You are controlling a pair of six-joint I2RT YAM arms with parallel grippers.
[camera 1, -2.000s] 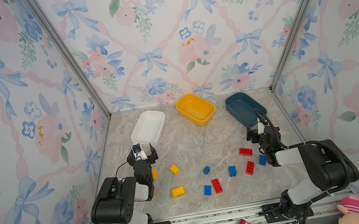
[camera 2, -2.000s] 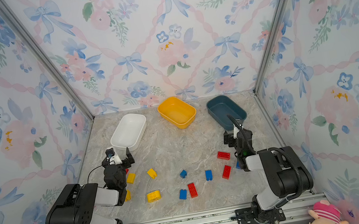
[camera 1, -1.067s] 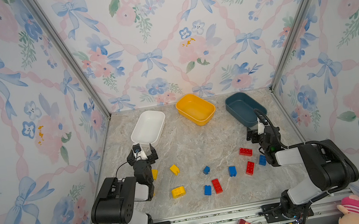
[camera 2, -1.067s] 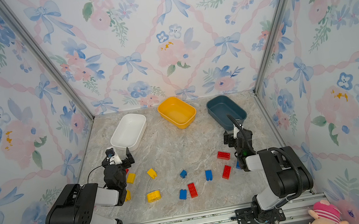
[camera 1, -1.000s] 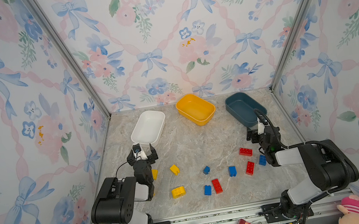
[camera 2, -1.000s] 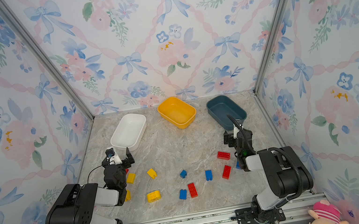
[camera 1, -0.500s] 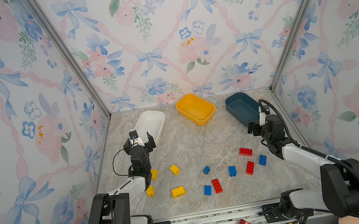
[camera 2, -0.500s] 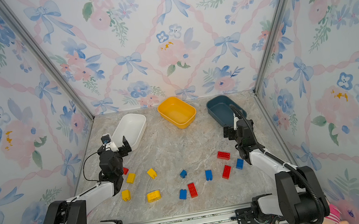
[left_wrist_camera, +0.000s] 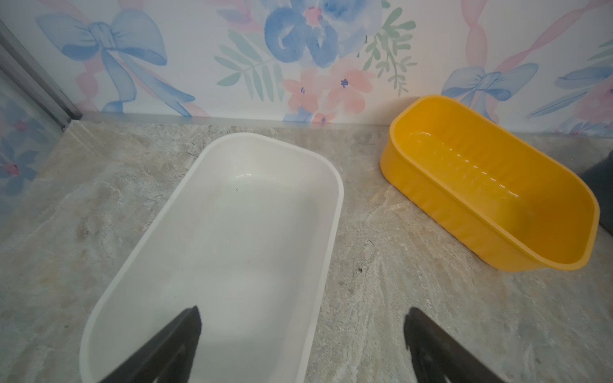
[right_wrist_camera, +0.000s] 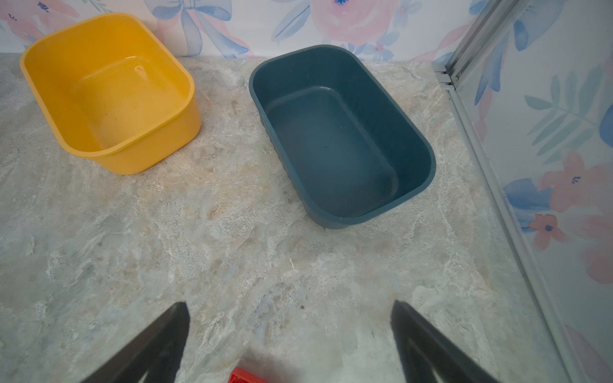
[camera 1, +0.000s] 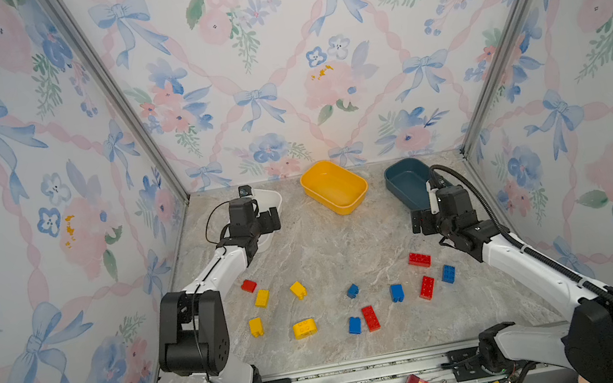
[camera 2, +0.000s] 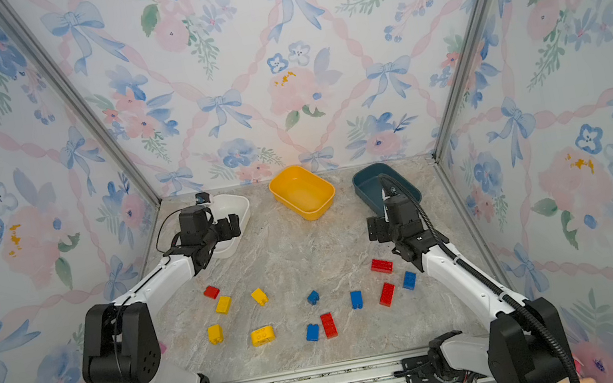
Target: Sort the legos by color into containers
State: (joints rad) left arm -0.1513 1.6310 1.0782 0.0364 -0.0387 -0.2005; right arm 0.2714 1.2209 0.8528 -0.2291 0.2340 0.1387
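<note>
Twelve legos (camera 1: 396,293), all loose on the table (camera 1: 318,249). Four yellow at front left, three blue around the middle, a fourth at the right, beyond the reds. Small red brick (camera 1: 248,285) just beside the yellows. Three long reds on the right:
- Back red (camera 1: 419,259): lying crosswise, long axis left to right.
- Middle red (camera 1: 427,287): just in front of it, long axis front to back with a slight lean.
- Front red (camera 1: 370,318): near the front edge, also front to back, just beside a blue.

Three tubs along the back wall:
- White tub (camera 1: 272,200): on the left, long axis from back right to front left.
- Yellow tub (camera 1: 345,205): in the middle, long axis from back left to front right.
- Teal tub (camera 1: 404,184): on the right, long axis from back left to front right.

Left gripper (camera 1: 271,220): above the near end of the white tub, jaws spread wide, holding nothing. In the left wrist view, one finger (left_wrist_camera: 172,341) over the tub's inside, the other past its rim over the table.

Right gripper (camera 1: 419,222): above bare table just in front of the teal tub, jaws likewise spread wide and empty. In the right wrist view, a red edge (right_wrist_camera: 243,376) between the fingers, on the table.
</note>
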